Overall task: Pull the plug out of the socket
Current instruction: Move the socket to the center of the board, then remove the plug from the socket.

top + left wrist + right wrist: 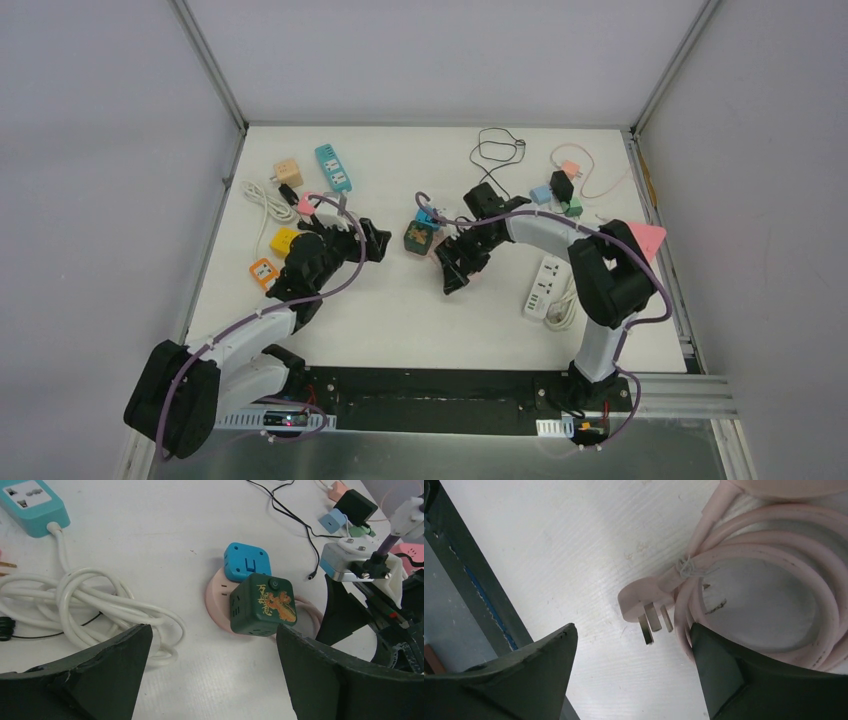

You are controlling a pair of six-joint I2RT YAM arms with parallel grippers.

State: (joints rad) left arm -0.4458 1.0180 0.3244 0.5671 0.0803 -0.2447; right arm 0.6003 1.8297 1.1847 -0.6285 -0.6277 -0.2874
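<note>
A dark green cube plug with a gold dragon print [262, 605] sits on a round pink socket [217, 602]. A blue cube adapter [246, 561] sits on the socket's far side. In the top view the green cube [419, 236] lies between the two arms. My left gripper [212, 630] is open just short of the socket, holding nothing. My right gripper [633, 627] is open and empty over the table on the socket's other side. The socket's own pink lead plug [644, 600] lies flat in front of it. One right finger [724, 665] rests against the coiled pink cord [774, 580].
A coiled white cable [85, 600] and a teal power strip [32, 502] lie to the left. A white power strip [545, 285] lies inside the bend of the right arm. Small adapters [560, 190] and a black lead [497, 150] sit at the back. Yellow [284, 240] and orange [263, 272] cubes lie beside the left arm.
</note>
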